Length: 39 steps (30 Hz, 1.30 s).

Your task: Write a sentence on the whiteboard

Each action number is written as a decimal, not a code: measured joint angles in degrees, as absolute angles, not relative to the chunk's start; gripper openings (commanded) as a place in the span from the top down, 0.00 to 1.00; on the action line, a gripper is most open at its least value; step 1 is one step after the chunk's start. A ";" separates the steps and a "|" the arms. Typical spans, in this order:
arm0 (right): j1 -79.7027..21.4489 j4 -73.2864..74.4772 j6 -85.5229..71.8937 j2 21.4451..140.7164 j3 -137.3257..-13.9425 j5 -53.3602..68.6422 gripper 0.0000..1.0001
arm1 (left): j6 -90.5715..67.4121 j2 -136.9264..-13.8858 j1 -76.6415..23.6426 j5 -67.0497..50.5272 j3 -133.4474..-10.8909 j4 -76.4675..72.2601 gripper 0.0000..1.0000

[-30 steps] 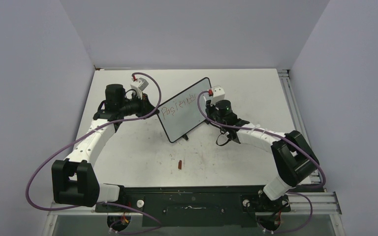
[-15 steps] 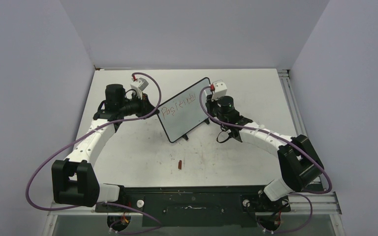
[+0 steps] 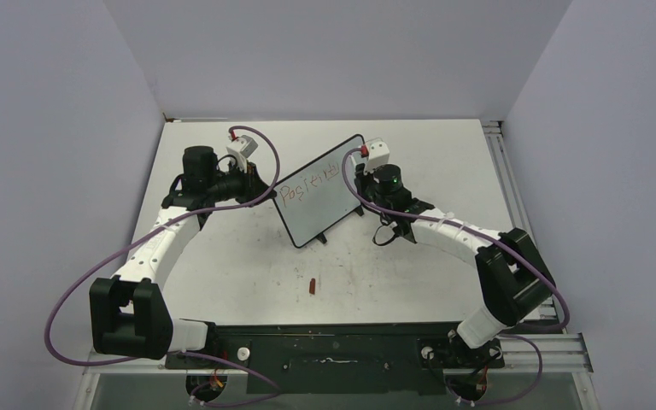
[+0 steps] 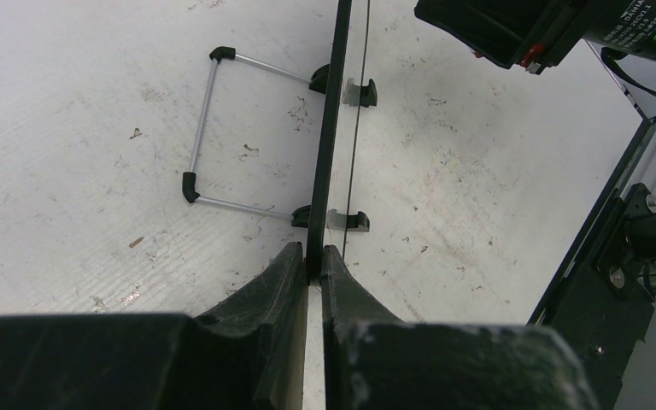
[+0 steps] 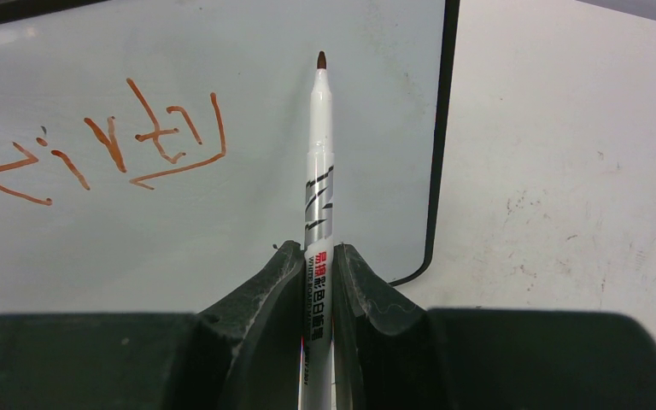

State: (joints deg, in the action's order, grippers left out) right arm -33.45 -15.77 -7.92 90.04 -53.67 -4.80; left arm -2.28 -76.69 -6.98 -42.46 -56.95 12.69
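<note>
Whiteboard (image 3: 320, 192) is standing on its wire stand (image 4: 213, 128) mid-table, slanting between the two arms. The left gripper (image 4: 312, 256) is pinching its left end, jaws narrow on the frame. Anyone seeing what the right side is doing? (rigwatcher)

Right gripper (image 5: 316, 256) is clamping the marker (image 5: 319, 154) tight, tip pointing out at the board. Compared with a second ago, the wrist is sitting a bit further toward the board's far right end, and it's closer in than half a second ago. Left arm isn't budging at all. (servo_sam)

So it's stepping along for the next letter? The sentence (image 5: 120, 137) is showing as one red line so far, and the tip is sitting right of the last stroke, near the frame. Can't tell whether it's touching the face. (rigwatcher)

I'm guessing that line is running out of room, so a second line lower down is probably coming. Only part done, I'd say. That small red cap-like bit (image 3: 312, 285) is lying on the table (image 3: 239, 273), well apart from everything. (servo_sam)
</note>
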 measured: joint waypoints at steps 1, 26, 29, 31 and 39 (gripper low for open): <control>-33.45 -15.73 -7.92 90.19 -53.71 -4.67 0.95 | -2.28 -76.69 -6.98 -42.46 -56.95 12.69 1.00; -33.43 -15.35 -7.51 91.07 -54.83 -5.23 0.95 | -2.28 -76.69 -6.92 -42.46 -56.95 12.69 1.00; -33.28 -15.20 -7.53 89.41 -53.52 -5.82 0.95 | -2.28 -76.69 -6.92 -42.48 -56.95 12.69 1.00; -33.06 -15.14 -7.53 88.88 -53.34 -5.85 0.95 | -2.28 -76.69 -6.92 -42.48 -56.95 12.69 1.00; -32.75 -14.92 -7.53 88.82 -53.34 -5.78 0.95 | -2.28 -76.69 -6.92 -42.46 -56.95 12.67 1.00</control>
